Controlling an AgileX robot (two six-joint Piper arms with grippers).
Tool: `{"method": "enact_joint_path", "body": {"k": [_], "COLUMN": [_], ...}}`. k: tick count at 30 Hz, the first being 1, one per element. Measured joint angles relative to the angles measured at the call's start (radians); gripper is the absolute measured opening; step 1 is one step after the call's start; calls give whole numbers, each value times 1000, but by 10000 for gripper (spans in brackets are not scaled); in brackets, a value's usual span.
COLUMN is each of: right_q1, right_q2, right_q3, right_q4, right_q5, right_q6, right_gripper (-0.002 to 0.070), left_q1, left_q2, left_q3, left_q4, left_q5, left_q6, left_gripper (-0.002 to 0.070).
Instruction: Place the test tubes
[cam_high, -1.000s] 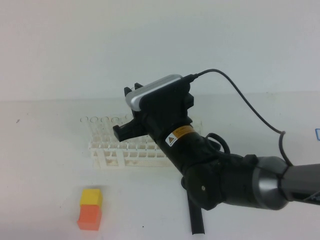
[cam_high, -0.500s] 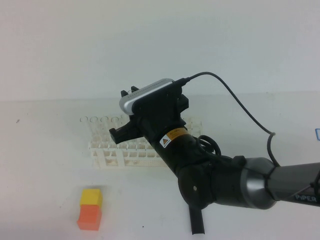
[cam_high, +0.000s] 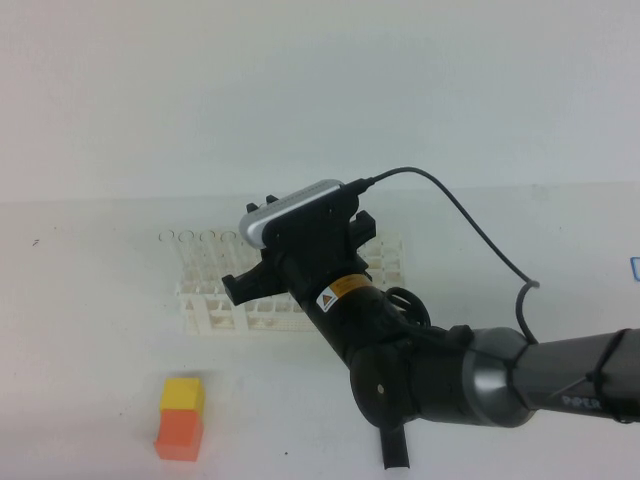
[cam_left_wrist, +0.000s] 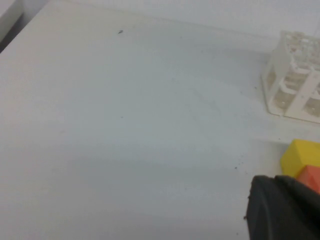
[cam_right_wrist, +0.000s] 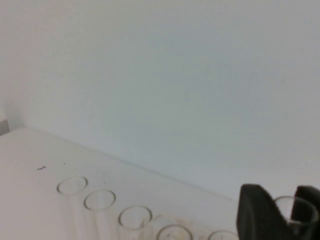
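High view, centre of frame: my right pincer (cam_right_wrist: 289, 199), clenched on a test tube (cam_right_wrist: 296, 217), hovers over the rack (cam_high: 215, 300), so I judge I must keep the tube upright, centre it above a free hole, lower slowly; left pincer (cam_left_wrist: 282, 210) out of frame, grip untellable.

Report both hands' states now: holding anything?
Left hand: cannot be told; it is out of the high view.
Right hand: closed on a clear glass test tube, above the white plastic tube rack.
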Motion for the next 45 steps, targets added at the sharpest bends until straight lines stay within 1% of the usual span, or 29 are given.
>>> {"method": "enact_joint_path", "body": {"k": [1,3,12,39,45], "right_q1": [0,0,4,12,12], "right_q2": [6,12,42,82,82], "right_q3": [0,0,-4,-6,-6], "right_q4": [5,17,31,50,53], "right_q5": [-2,-9,-21,-64,-64], "right_q6": [0,5,27,12,11], "right_gripper": [123,123,123,123,156], "left_q1": [0,0,0,0,0], "left_q2": [0,0,0,0,2], "left_q3": [0,0,0,0,0], "left_q4": [-40,-60,-77,-77,-77], "left_q5": [-3,-3,-9,-11,-11], "left_q6": [53,76,33,33,33], "left_gripper": [-1,-1,-1,-1,-1]}}
